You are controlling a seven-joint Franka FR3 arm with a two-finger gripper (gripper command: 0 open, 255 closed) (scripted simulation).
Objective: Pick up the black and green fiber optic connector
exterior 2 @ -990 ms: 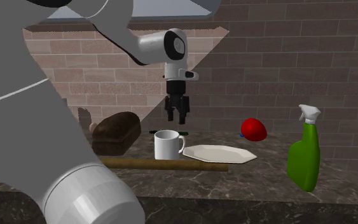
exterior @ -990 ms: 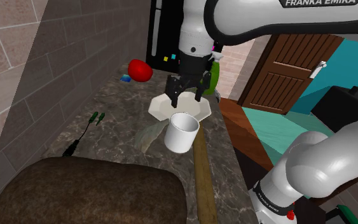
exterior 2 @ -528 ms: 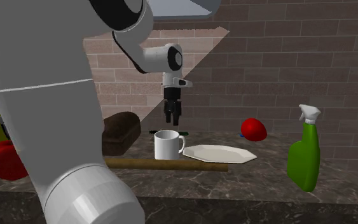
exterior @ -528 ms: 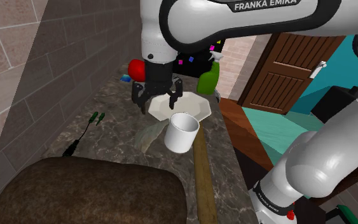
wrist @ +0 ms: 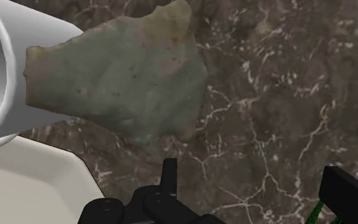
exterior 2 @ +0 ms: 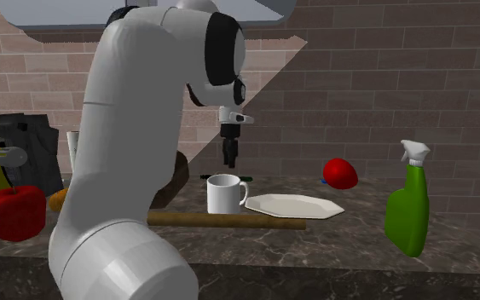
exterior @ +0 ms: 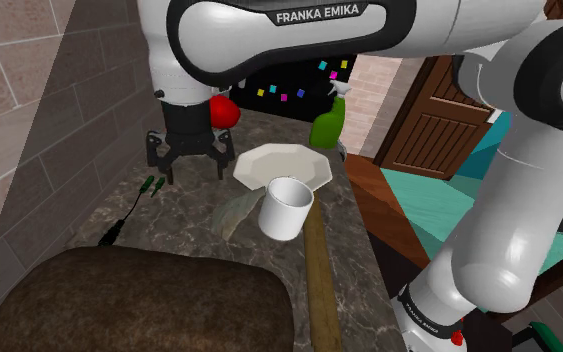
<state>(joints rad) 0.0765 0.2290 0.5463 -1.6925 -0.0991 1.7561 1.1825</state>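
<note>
Over the dark marbled stone counter, what is your black two-finger gripper doing?

- I'm hovering it above the surface, pointing down. My fingers are standing spread wide and gripping nothing.

- Target?

- The black-cabled fiber optic connector with green tips is lying flat on the counter. It's sitting just beside my gripper toward the shoulder view's left, on the grey tiled wall side. The wrist camera is catching its green end right next to one finger.

- Neighbours, quick?

- A white octagonal plate is lying toward the shoulder view's right of my gripper. A white mug is standing just in front of the plate. A flat grey-green ragged piece is lying beside the mug, directly under my camera.
</note>
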